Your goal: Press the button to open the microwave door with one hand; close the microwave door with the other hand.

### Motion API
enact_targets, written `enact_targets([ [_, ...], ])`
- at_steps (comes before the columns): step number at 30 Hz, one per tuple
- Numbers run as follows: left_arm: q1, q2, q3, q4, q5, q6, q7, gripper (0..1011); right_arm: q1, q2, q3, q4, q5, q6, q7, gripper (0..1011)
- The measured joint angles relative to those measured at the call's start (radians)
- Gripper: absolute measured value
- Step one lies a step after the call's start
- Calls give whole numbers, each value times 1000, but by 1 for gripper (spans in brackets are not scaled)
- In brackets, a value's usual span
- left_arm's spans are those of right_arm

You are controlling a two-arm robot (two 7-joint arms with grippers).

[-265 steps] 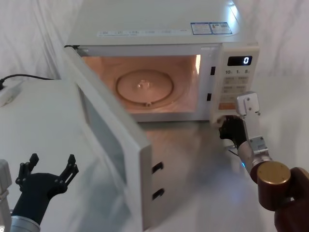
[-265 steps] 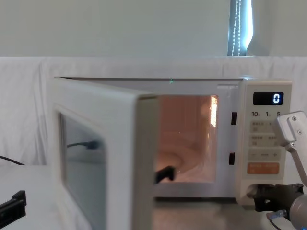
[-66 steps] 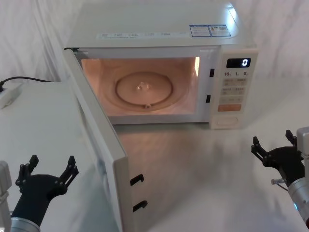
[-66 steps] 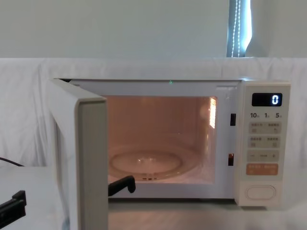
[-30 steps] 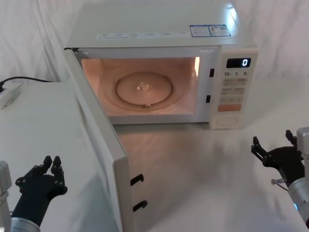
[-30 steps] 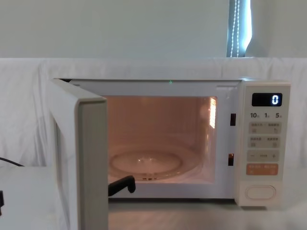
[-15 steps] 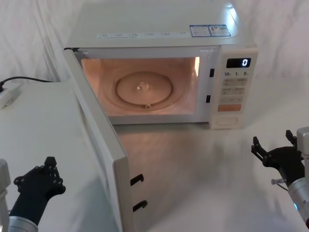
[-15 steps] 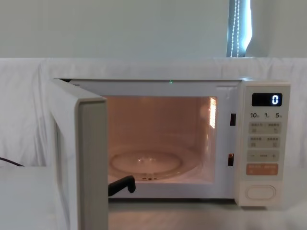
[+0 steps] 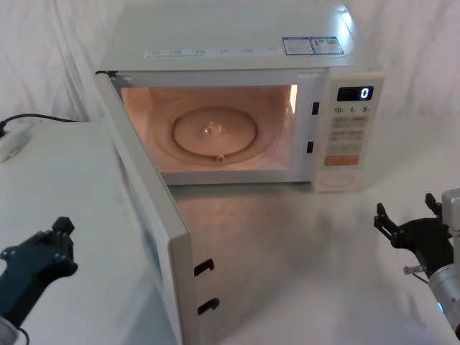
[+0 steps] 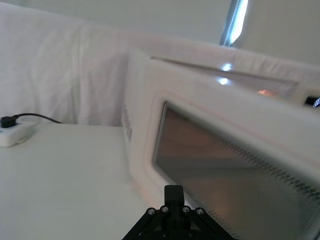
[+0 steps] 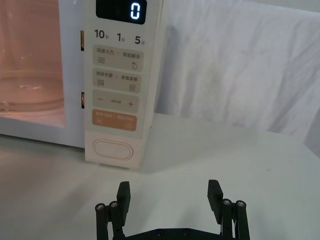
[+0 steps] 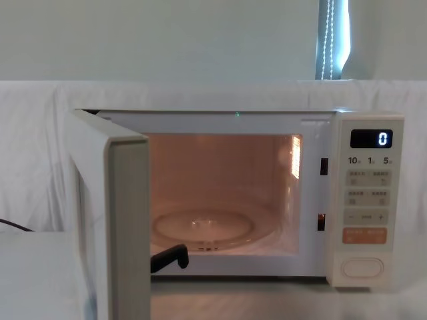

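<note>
The microwave door (image 9: 147, 205) stands wide open, swung out toward me on its left hinge, with the lit cavity showing behind it. In the left wrist view its outer face and dark window (image 10: 225, 170) fill the right side. My left gripper (image 9: 63, 246) is shut with nothing in it, low at the left of the door's outer face, pointing at it and apart from it; its closed tip (image 10: 173, 192) faces the window. The cream oval button (image 9: 339, 181) (image 11: 113, 149) (image 12: 362, 267) sits at the bottom of the control panel. My right gripper (image 9: 406, 208) (image 11: 169, 188) hangs open, well in front of the button.
A white power strip (image 9: 11, 138) (image 10: 12, 135) with a black cable lies at the table's far left. A glass turntable (image 9: 215, 128) rests inside the cavity. White cloth covers the table (image 9: 287, 251) and hangs behind the microwave.
My left gripper's fingers have closed, and it has turned and shifted left, now pointing at the door's outer face. The door has swung further open and my right gripper has pulled back from the button.
</note>
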State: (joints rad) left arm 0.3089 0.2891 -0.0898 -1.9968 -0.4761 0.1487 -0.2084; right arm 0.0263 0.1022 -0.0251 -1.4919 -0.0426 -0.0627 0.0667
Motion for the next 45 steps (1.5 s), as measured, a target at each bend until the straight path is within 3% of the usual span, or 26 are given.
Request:
enact_targets([
  [3, 12, 25, -39, -42, -88, 45, -41, 0, 0, 0, 0, 0, 0, 0, 0, 1002],
  [4, 12, 25, -39, -42, -88, 45, -41, 0, 0, 0, 0, 0, 0, 0, 0, 1002],
  [8, 18, 57, -74, -76, -174, 85, -87, 0, 0, 0, 0, 0, 0, 0, 0, 1002],
  [16, 3, 104, -86, -90, -246, 124, -126, 0, 0, 0, 0, 0, 0, 0, 0, 1002],
  [23, -26, 135, -56, -79, -262, 129, -136, 0, 0, 0, 0, 0, 0, 0, 0, 1002],
  [30, -73, 162, 2, -54, -262, 120, -142, 0, 0, 0, 0, 0, 0, 0, 0, 1002],
  [45, -192, 177, 110, 6, -252, 102, -111, 0, 0, 0, 0, 0, 0, 0, 0, 1002],
])
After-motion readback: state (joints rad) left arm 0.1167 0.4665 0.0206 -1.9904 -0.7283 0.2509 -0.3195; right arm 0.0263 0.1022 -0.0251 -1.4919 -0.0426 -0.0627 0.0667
